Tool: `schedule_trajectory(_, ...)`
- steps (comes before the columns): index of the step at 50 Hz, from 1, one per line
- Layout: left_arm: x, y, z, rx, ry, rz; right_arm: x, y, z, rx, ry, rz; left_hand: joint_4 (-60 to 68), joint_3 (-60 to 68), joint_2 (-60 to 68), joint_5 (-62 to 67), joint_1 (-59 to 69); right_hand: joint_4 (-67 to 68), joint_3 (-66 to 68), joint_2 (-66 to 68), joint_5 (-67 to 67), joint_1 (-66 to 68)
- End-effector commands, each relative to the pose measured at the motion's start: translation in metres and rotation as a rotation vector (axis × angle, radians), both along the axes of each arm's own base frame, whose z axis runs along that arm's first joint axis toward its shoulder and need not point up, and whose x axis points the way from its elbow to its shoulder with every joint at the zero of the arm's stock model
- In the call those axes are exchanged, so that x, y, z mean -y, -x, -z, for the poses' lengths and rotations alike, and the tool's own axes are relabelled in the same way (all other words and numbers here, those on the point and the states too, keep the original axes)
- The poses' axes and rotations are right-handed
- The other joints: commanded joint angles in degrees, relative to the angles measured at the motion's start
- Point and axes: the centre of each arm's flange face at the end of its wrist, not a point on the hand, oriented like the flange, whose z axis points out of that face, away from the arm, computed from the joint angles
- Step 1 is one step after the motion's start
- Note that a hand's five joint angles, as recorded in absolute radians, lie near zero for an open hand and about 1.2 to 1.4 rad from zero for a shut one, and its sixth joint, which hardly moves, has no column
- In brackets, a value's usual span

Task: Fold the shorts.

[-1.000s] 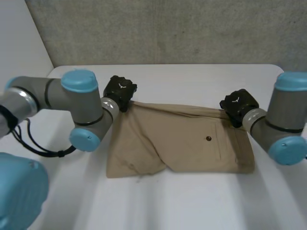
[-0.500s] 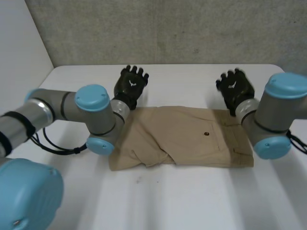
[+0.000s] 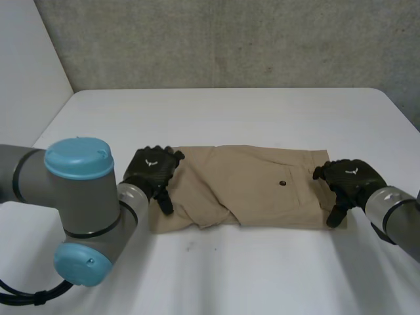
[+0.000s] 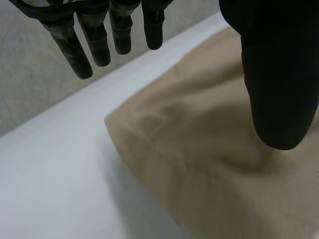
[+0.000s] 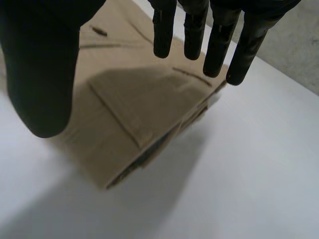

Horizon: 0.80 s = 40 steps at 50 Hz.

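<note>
The tan shorts (image 3: pixel 256 190) lie folded in a flat band across the middle of the white table (image 3: pixel 230 118), button pocket facing up. My left hand (image 3: pixel 152 172) hovers over their left end, fingers straight and holding nothing. Its wrist view has the fingers (image 4: pixel 89 35) and thumb spread above the rumpled cloth (image 4: pixel 209 164). At the right end, by the waistband, my right hand (image 3: pixel 348 180) is open too. In its own view the straight fingers (image 5: pixel 219 45) stand apart from the thumb above the layered edge of the shorts (image 5: pixel 129 114).
A grey wall (image 3: pixel 230 39) rises behind the table's far edge. Bare white tabletop (image 3: pixel 249 275) lies on the near side of the shorts, and more of it beyond both ends.
Both hands let go at the shorts' far corners, opened, and drew back toward me to the left and right ends. The shorts settled into a narrower folded band.
</note>
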Motion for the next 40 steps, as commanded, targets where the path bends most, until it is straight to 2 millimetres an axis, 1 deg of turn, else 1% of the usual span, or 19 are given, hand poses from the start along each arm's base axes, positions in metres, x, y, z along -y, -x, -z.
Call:
schedule_trajectory(1,0.005,-0.002,0.023,0.042,-0.033,-0.032,0.006,0.006,0.021,-0.005,0.015,0.023,1.5,1.1,1.7,0.9,1.8,19.8,19.8,19.9,20.0,22.6)
schedule_trajectory(2,0.005,-0.002,0.025,0.045,-0.034,-0.039,0.010,0.008,0.020,-0.002,0.034,0.031,1.3,0.9,1.5,0.8,1.6,33.5,33.5,33.6,33.7,36.3)
schedule_trajectory(5,0.006,-0.002,0.025,0.050,-0.032,-0.046,0.015,0.013,0.021,-0.008,0.056,0.044,1.3,0.9,1.5,0.8,1.6,49.2,49.2,49.4,49.5,52.0)
schedule_trajectory(6,0.006,-0.002,0.025,0.050,-0.030,-0.047,0.018,0.015,0.021,-0.009,0.062,0.052,1.3,0.9,1.5,0.8,1.6,60.1,60.1,60.3,60.3,62.9)
schedule_trajectory(9,0.007,-0.003,0.024,0.049,-0.029,-0.049,0.022,0.019,0.021,-0.010,0.060,0.063,1.3,0.9,1.5,0.8,1.6,60.6,60.6,60.8,60.9,63.4)
schedule_trajectory(13,0.006,-0.003,0.023,0.050,-0.029,-0.049,0.027,0.030,0.020,-0.027,0.065,0.086,1.0,0.6,1.2,0.4,1.2,60.6,60.6,60.8,60.9,63.4)
schedule_trajectory(15,0.004,-0.003,0.024,0.052,-0.032,-0.047,0.029,0.037,0.018,-0.052,0.074,0.093,1.0,0.6,1.2,0.4,1.2,60.6,60.6,60.8,60.9,63.4)
schedule_trajectory(21,0.000,-0.004,0.023,0.057,-0.036,-0.048,0.033,0.047,0.015,-0.133,0.073,0.083,0.5,0.1,0.7,-0.1,0.7,60.6,60.6,60.8,60.9,63.4)
schedule_trajectory(24,-0.003,-0.007,0.013,0.048,-0.023,-0.048,0.037,0.055,0.011,-0.168,0.075,0.089,0.3,-0.1,0.5,-0.2,0.6,60.6,60.6,60.8,60.9,63.4)
schedule_trajectory(25,-0.004,-0.007,0.009,0.041,-0.016,-0.049,0.041,0.060,0.006,-0.195,0.083,0.094,0.3,-0.1,0.5,-0.2,0.6,60.6,60.6,60.8,60.9,63.4)
schedule_trajectory(26,-0.006,-0.009,0.000,0.028,0.000,-0.050,0.041,0.061,0.003,-0.209,0.084,0.087,0.2,-0.3,0.4,-0.4,0.4,60.6,60.6,60.8,60.9,63.4)
schedule_trajectory(29,-0.010,-0.011,-0.015,0.008,0.029,-0.048,0.044,0.062,-0.008,-0.273,0.090,0.060,-0.2,-0.6,0.0,-0.7,0.1,60.6,60.6,60.8,60.9,63.4)
schedule_trajectory(30,-0.012,-0.013,-0.026,-0.010,0.052,-0.047,0.045,0.062,-0.011,-0.290,0.093,0.054,-0.2,-0.6,0.0,-0.7,0.1,60.6,60.6,60.8,60.9,63.4)
schedule_trajectory(32,-0.016,-0.014,-0.037,-0.025,0.075,-0.046,0.048,0.063,-0.019,-0.322,0.102,0.041,-0.5,-0.9,-0.3,-1.1,-0.3,60.6,60.6,60.8,60.9,63.4)
schedule_trajectory(33,-0.017,-0.016,-0.043,-0.033,0.088,-0.048,0.051,0.062,-0.027,-0.346,0.120,0.029,-0.7,-1.1,-0.5,-1.2,-0.4,60.6,60.6,60.8,60.9,63.4)
schedule_trajectory(35,-0.023,-0.019,-0.060,-0.060,0.126,-0.045,0.053,0.059,-0.035,-0.362,0.133,0.016,-0.7,-1.1,-0.5,-1.2,-0.4,60.6,60.6,60.8,60.9,63.4)
schedule_trajectory(37,-0.028,-0.023,-0.074,-0.080,0.157,-0.047,0.055,0.051,-0.050,-0.369,0.166,0.005,-0.7,-1.1,-0.5,-1.2,-0.4,60.6,60.6,60.8,60.9,63.4)
schedule_trajectory(39,-0.032,-0.025,-0.082,-0.095,0.175,-0.048,0.055,0.040,-0.060,-0.370,0.195,-0.017,-0.8,-1.3,-0.6,-1.4,-0.6,60.6,60.6,60.8,60.9,63.4)
schedule_trajectory(40,-0.034,-0.026,-0.086,-0.102,0.183,-0.047,0.055,0.029,-0.068,-0.372,0.220,-0.037,-0.9,-1.3,-0.6,-1.4,-0.6,60.6,60.6,60.8,60.9,63.4)
